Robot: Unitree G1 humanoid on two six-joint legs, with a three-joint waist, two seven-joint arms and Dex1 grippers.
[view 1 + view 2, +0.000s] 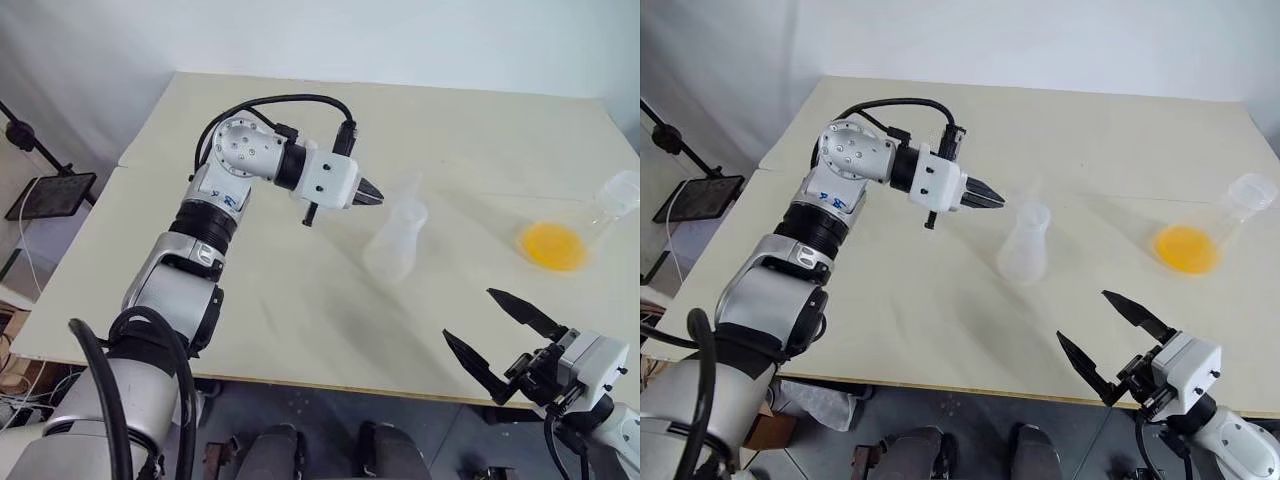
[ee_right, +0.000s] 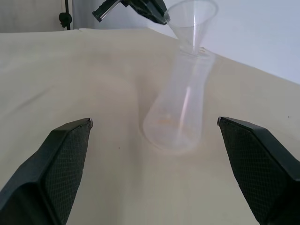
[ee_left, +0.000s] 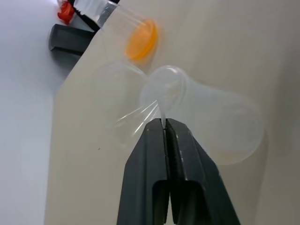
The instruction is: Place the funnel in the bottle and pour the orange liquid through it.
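The right end effector [image 1: 502,335] hovers at the near edge of the counter [image 1: 300,300], fingers spread wide and empty. Beyond it the bottle [image 1: 1024,243] stands upright mid-counter, the funnel [image 2: 193,21] sitting in its neck (stem down inside). The left end effector [image 1: 998,200] pinches the funnel's rim, fingers nearly together. Farther right, the orange liquid [image 1: 552,245] pools in an upright flask [image 1: 600,215].

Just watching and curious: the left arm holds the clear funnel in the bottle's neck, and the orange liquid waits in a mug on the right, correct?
Not a mug: the left eye view shows the orange liquid pooled in an upright clear flask. The rest holds: the left gripper pinches the funnel in the bottle.
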